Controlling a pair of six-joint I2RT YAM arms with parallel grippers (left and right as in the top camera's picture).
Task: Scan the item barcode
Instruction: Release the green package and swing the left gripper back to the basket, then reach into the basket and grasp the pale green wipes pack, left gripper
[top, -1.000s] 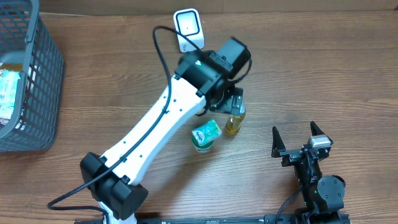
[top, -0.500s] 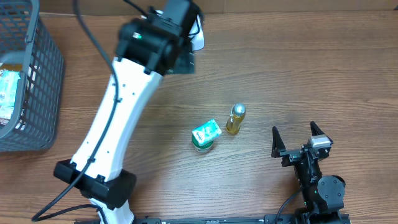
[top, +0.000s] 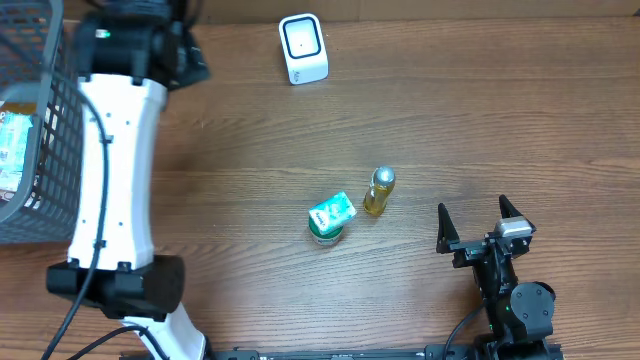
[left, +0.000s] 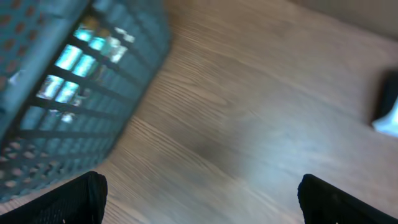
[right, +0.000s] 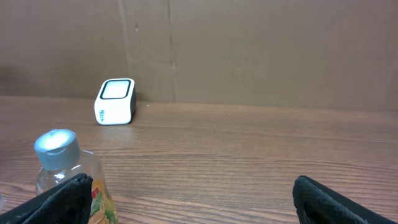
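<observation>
A small yellow bottle (top: 378, 192) with a silver cap stands mid-table, next to a green-and-white pack (top: 330, 217). The white barcode scanner (top: 303, 48) stands at the back of the table. My left gripper (top: 190, 62) is at the back left beside the basket, open and empty; its wrist view is blurred, with wood between the fingers (left: 68, 202). My right gripper (top: 480, 225) rests open at the front right, right of the bottle (right: 68, 177), with the scanner (right: 115, 101) far ahead.
A dark grey plastic basket (top: 60, 150) holding packaged goods sits at the left edge of the table and fills the upper left of the left wrist view (left: 74, 74). A brown wall stands behind the table.
My left arm has swung from above the bottle and pack at mid-table to the back left by the basket, with nothing in it. The bottle, the pack and the right arm have not moved.
</observation>
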